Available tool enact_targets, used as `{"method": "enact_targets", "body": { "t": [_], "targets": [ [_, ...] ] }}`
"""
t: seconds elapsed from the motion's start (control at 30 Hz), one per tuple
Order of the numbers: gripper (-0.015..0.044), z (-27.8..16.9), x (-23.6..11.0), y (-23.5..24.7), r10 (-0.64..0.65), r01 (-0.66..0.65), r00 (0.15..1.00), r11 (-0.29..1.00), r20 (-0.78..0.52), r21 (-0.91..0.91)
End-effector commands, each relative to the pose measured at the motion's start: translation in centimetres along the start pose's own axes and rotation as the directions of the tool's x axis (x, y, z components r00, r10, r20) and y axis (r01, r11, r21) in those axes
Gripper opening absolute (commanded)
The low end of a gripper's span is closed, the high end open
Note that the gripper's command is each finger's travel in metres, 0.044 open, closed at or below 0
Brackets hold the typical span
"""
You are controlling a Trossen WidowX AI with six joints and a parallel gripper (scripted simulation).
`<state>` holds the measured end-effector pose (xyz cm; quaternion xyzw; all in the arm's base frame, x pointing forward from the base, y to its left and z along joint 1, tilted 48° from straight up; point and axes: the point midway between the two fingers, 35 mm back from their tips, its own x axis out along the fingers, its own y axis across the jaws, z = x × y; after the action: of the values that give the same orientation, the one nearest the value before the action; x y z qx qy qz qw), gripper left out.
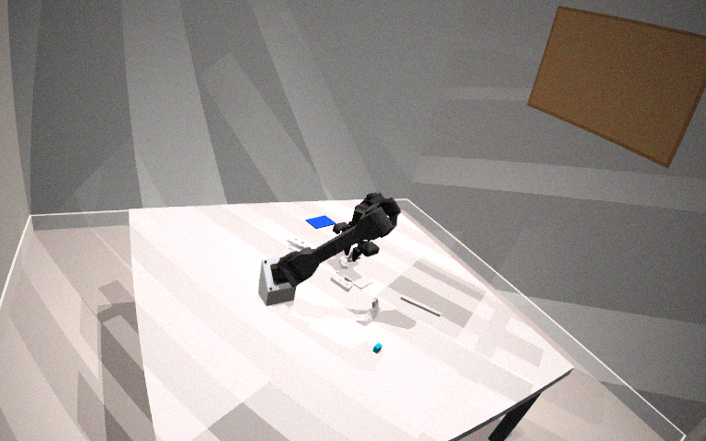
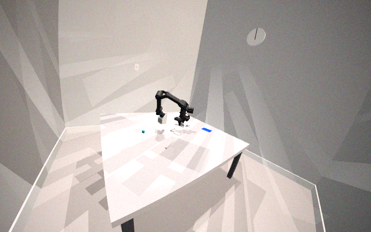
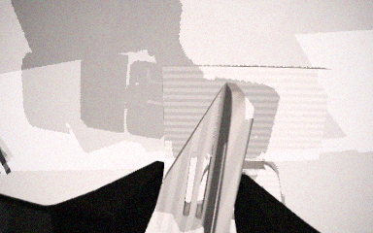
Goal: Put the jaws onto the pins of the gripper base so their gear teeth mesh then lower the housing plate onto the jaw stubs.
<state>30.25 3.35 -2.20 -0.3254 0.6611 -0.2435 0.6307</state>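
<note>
My gripper is shut on a pale slotted part with a pointed end, which looks like a jaw. It holds the part above the table, tilted in the wrist view. Below it lies a flat ribbed plate. A small white block, which looks like the gripper base, lies beside that plate; the held part hides much of this area in the wrist view. Another white part stands up nearer the teal block. Pins and teeth are too small to tell.
Another low white part lies beyond the arm's base. A blue square lies farther back. A thin stick and a teal block lie on the table. Shadow patches blur the pale parts' outlines.
</note>
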Motion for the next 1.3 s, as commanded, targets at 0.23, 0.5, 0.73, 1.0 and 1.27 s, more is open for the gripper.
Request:
{"method": "enact_targets", "body": {
  "t": [0.23, 0.5, 0.73, 1.0, 1.27],
  "targets": [
    [0.0134, 0.0, 1.7, 0.0, -0.004, 0.004, 1.0, 1.0, 0.0, -0.007],
    [0.0134, -0.1, 3.1, 0.0, -0.005, 0.005, 1.0, 1.0, 0.0, -0.007],
    [0.0134, -0.2, 4.1, -0.1, -0.007, 0.007, 1.0, 1.0, 0.0, -0.006],
    [0.0134, -0.2, 4.1, -0.1, -0.007, 0.007, 1.0, 1.0, -0.001, -0.006],
    [0.0134, -0.2, 4.3, -0.1, -0.007, 0.007, 1.0, 1.0, -0.001, -0.004]
  ]
}}
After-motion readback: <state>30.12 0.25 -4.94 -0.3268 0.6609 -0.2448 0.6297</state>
